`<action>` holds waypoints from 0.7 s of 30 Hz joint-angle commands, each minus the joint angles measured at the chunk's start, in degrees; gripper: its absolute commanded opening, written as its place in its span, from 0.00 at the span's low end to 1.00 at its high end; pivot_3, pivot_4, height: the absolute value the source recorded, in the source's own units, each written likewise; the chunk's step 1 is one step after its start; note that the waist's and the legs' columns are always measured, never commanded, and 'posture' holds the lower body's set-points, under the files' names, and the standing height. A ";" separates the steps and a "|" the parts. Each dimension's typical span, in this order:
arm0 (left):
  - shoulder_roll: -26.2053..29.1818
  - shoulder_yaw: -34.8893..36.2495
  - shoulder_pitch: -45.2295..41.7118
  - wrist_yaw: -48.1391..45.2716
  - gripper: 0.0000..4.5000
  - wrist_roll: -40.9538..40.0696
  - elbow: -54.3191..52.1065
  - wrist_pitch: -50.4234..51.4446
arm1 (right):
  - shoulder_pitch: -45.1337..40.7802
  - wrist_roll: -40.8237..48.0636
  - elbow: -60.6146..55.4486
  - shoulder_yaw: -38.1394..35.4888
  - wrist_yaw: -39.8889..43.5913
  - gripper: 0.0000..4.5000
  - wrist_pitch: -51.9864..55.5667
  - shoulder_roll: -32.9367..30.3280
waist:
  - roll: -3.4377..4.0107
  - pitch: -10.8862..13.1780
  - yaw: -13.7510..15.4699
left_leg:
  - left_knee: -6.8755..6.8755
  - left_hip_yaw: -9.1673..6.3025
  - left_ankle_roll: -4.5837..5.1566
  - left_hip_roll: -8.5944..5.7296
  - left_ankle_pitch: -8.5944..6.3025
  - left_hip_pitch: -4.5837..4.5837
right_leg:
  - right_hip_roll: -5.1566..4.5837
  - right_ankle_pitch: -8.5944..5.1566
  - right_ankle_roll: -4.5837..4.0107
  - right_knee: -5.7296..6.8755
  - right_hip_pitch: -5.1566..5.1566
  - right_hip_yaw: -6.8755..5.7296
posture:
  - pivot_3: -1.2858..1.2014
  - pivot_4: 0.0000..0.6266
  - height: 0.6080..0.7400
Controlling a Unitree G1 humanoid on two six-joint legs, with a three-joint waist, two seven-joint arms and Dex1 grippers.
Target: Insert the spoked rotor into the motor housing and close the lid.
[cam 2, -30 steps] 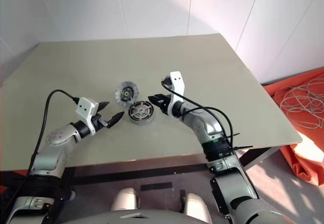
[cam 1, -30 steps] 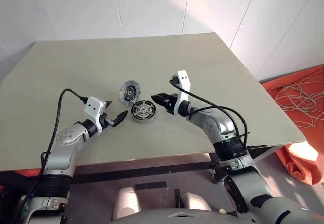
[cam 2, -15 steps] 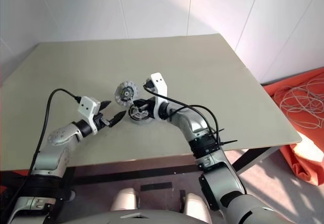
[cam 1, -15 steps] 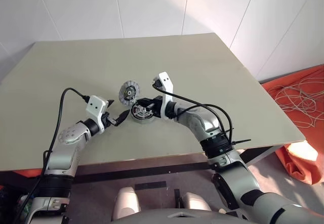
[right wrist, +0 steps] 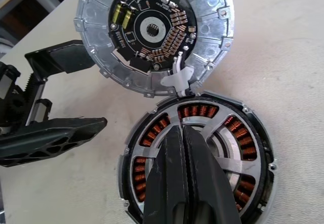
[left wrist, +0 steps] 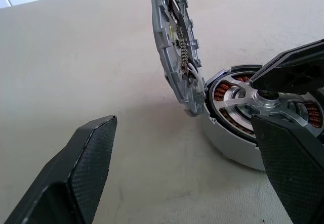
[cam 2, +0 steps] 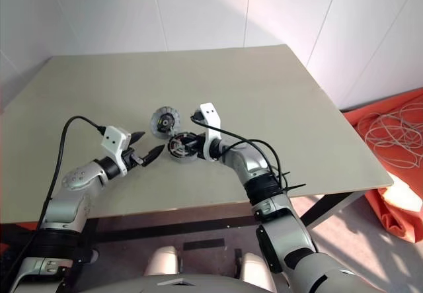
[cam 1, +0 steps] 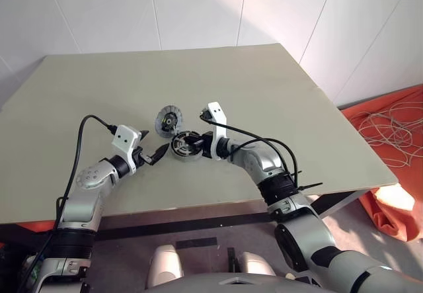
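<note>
The motor housing (cam 1: 186,146) lies mid-table, its copper windings (right wrist: 237,125) showing. Inside it sits the spoked rotor (left wrist: 266,100), silver spokes and hub facing up. The lid (cam 1: 169,119) stands tilted on edge at the housing's far-left rim, circuit side towards the housing, joined to it by white wires. My right gripper (right wrist: 182,131) is shut with nothing between its fingers, its tips over the rotor's centre. My left gripper (cam 1: 151,146) stands open just left of the housing, low over the table and apart from it.
The beige table (cam 1: 264,88) has bare room all around the motor. Its front edge runs close under both arms. An orange cloth (cam 1: 396,121) with pale cables lies on the floor to the right. White walls stand behind.
My right gripper has moved left and down from beside the housing to over the rotor's centre, and its fingers have shut. The left gripper, housing and lid have stayed put.
</note>
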 commanded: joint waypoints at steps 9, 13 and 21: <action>0.24 0.61 -0.09 -0.25 1.00 0.05 0.25 -2.26 | -0.80 0.07 -4.32 -1.21 2.25 0.00 0.53 0.32 | 0.00 0.00 -0.02 | 0.04 0.00 0.00 0.01 0.00 -0.04 | 0.01 0.03 0.03 0.00 -0.04 0.00 | 0.52 0.00 1.00; 0.57 0.83 -0.36 -0.08 1.00 -0.30 -0.78 -1.16 | -0.62 -0.88 -2.74 -0.86 2.45 0.00 0.36 0.78 | 0.00 0.00 -0.01 | 0.04 0.00 0.00 0.01 0.00 -0.05 | 0.01 0.01 0.00 0.00 -0.04 0.00 | 0.52 0.00 1.00; 0.67 0.92 -0.40 0.78 1.00 -0.52 -3.44 1.22 | -0.43 -3.15 4.01 -0.55 1.94 0.00 -1.11 0.86 | 0.00 -0.01 -0.05 | 0.04 0.00 0.01 0.02 0.00 0.00 | 0.01 0.01 -0.02 0.00 -0.01 0.00 | 0.52 0.00 1.00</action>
